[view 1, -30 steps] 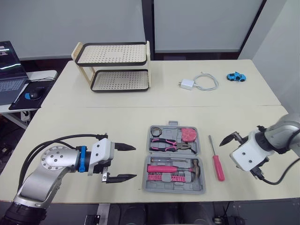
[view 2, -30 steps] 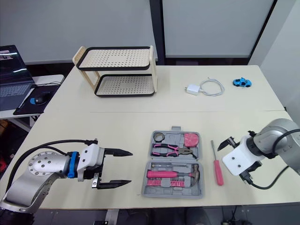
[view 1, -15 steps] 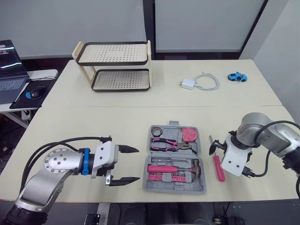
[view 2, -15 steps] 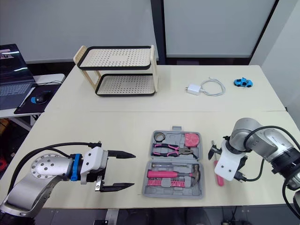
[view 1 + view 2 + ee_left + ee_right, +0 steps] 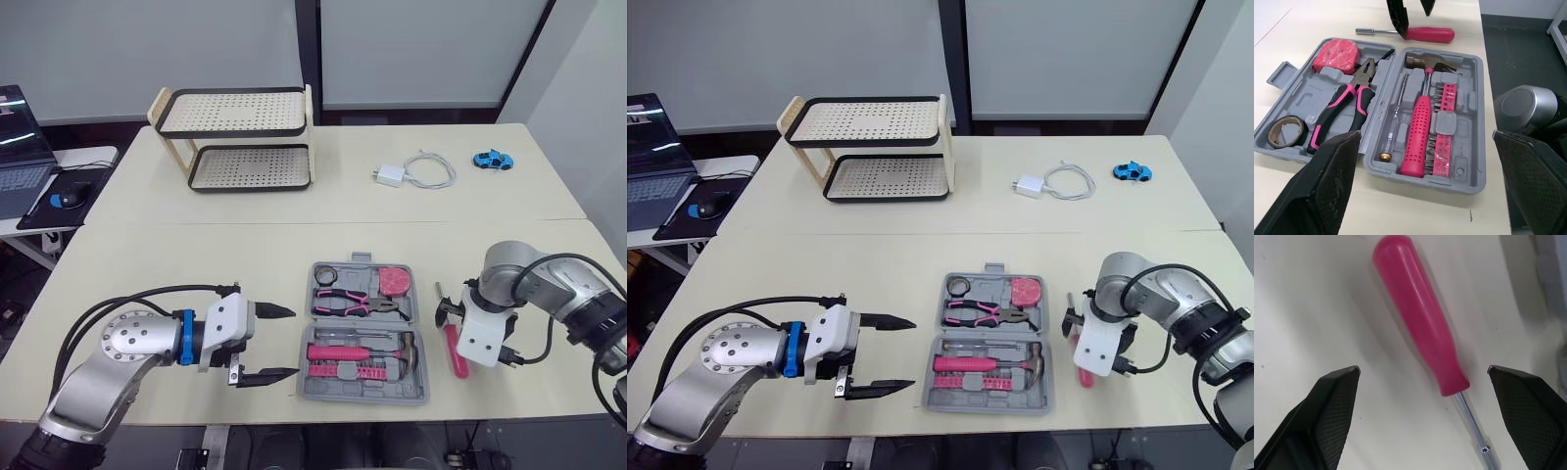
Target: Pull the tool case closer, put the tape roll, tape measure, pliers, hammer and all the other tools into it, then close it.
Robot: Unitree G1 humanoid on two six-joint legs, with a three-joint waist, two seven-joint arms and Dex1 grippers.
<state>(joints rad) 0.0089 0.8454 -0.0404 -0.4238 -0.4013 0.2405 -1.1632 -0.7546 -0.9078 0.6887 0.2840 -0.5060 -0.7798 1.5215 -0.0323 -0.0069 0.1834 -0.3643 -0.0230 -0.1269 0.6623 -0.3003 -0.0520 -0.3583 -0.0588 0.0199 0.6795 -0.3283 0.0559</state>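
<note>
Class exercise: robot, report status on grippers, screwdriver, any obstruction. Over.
Left gripper open beside tool case. Right gripper open over screwdriver, ungripped. No obstruction seen.

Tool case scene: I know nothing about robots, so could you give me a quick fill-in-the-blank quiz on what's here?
The tool case on the table lies ____. The only tool lying outside it is a pink-handled ____. The right gripper hangs above that tool with its fingers ____. The hammer in the case has a ____ handle.
Missing words: open; screwdriver; open; pink.
</note>
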